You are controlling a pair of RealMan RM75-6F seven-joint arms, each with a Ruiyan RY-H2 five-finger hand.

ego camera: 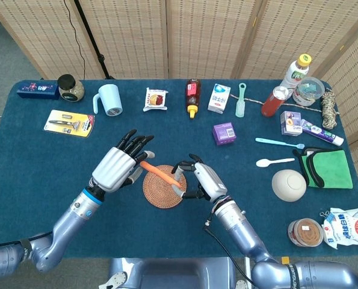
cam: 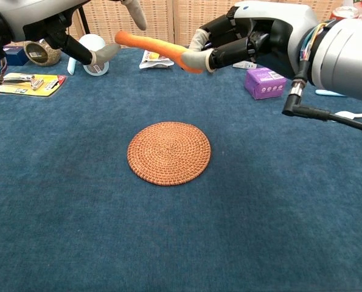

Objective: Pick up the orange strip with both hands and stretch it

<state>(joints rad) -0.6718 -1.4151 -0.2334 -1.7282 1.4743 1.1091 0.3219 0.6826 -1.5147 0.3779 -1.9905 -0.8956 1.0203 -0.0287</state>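
Observation:
The orange strip (ego camera: 159, 171) (cam: 151, 44) hangs in the air above a round woven mat (ego camera: 164, 188) (cam: 168, 152). My right hand (ego camera: 198, 180) (cam: 254, 33) pinches the strip's right end between thumb and fingers. My left hand (ego camera: 120, 167) (cam: 59, 24) is at the strip's left end with its fingers spread; its fingertips (cam: 107, 52) lie close around that end, and I cannot tell whether they touch it.
Along the back stand a jar (ego camera: 70, 87), a blue mug (ego camera: 109, 99), a snack pack (ego camera: 156, 99), a sauce bottle (ego camera: 192, 96) and a carton (ego camera: 219, 97). A razor pack (ego camera: 69, 123) lies left. A purple box (ego camera: 224, 133), spoon (ego camera: 274, 162) and bowl (ego camera: 288, 184) lie right.

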